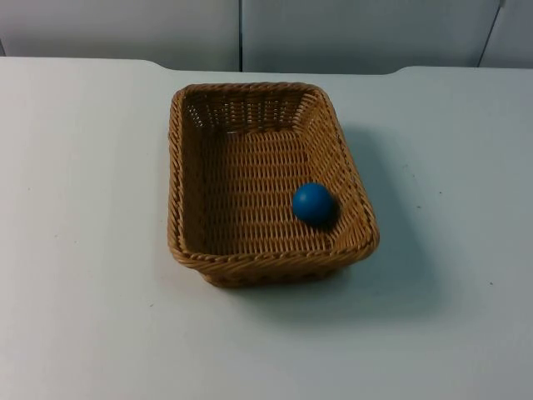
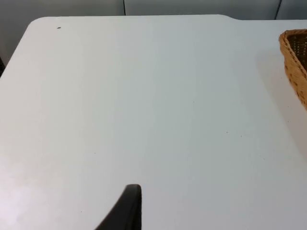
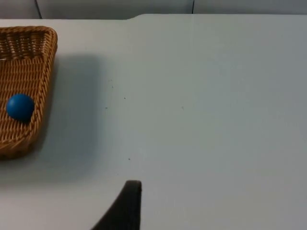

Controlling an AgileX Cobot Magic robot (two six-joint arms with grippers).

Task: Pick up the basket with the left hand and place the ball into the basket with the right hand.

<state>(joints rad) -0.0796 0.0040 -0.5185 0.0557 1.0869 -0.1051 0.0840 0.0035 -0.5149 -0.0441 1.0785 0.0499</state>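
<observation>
Ball [image 1: 313, 202] in basket [image 1: 250, 267], long axis toward wall [image 1: 333, 33].

White table top [image 1: 83, 250] fills the scene, its far edge meeting the grey partition wall [image 1: 350, 33]. One thing sits directly on it: a brown wicker basket [image 1: 187, 167], rectangular, standing flat around the middle of the surface, nearer the far edge than the near one, its long sides running from far to near. Its shadow falls on the table along the basket's right side and near end.
</observation>
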